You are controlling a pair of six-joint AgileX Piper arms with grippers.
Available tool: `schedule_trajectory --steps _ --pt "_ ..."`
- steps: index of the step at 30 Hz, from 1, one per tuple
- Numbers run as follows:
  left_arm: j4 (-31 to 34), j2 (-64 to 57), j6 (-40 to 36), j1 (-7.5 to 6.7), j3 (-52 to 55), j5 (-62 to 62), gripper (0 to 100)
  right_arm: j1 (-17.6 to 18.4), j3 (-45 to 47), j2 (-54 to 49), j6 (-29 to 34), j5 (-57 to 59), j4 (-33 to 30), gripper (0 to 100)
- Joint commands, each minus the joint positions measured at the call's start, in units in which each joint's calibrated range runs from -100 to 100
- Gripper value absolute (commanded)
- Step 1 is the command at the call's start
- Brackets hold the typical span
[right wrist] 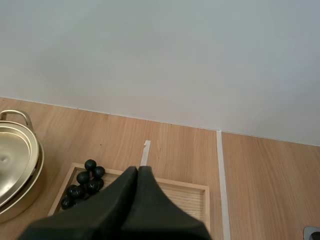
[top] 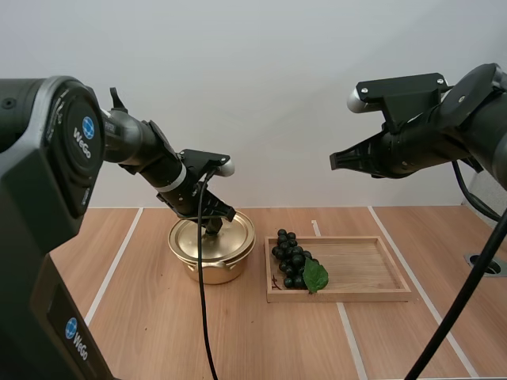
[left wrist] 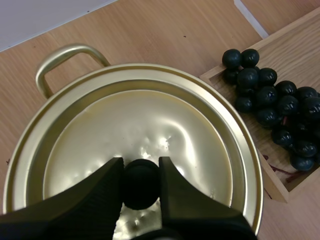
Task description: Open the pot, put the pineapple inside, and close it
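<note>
The wooden table (top: 158,332) took up the whole lower half of the high view, its pale boards crossed by white tape lines (top: 115,265), and a plain light wall (top: 261,95) rose behind it. Near the right edge of that view a round dark fitting (top: 487,264) sat in the tabletop. Our right arm hung high in the upper right, well above the table, and our right gripper (top: 337,161) pointed left over the wooden tray (top: 372,269) with its two fingers pressed together as one wedge, holding nothing. The tray lay right of centre, just beside the pot (top: 210,273), and most of its floor was bare. The golden pot stood at the centre left with its lid (top: 194,237) seated flat on the rim, one looped handle (left wrist: 65,57) sticking out on the side toward the wall. We saw no pineapple; a bunch of dark grapes (top: 291,257) with a green leaf (top: 315,275) lay in the tray's left end, nearest the pot. Our left gripper (top: 214,224) reached down onto the lid, its fingers (left wrist: 100,190) clamped on either side of the small black knob (left wrist: 141,182).
</note>
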Motion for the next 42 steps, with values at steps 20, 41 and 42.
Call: schedule_trajectory --steps 20,41,42 --pt "-1.5 -0.86 1.57 0.01 0.12 0.55 97 -0.19 0.17 -0.83 -1.05 0.49 0.72 0" --pt "-9.21 -45.8 -2.39 0.08 3.28 -4.72 0 -0.19 0.17 -15.53 -1.05 -12.42 4.68 0" --pt "-10.24 -49.1 -2.39 0.08 5.18 -7.85 0 -0.19 0.17 -17.31 -1.05 -13.65 4.97 0"
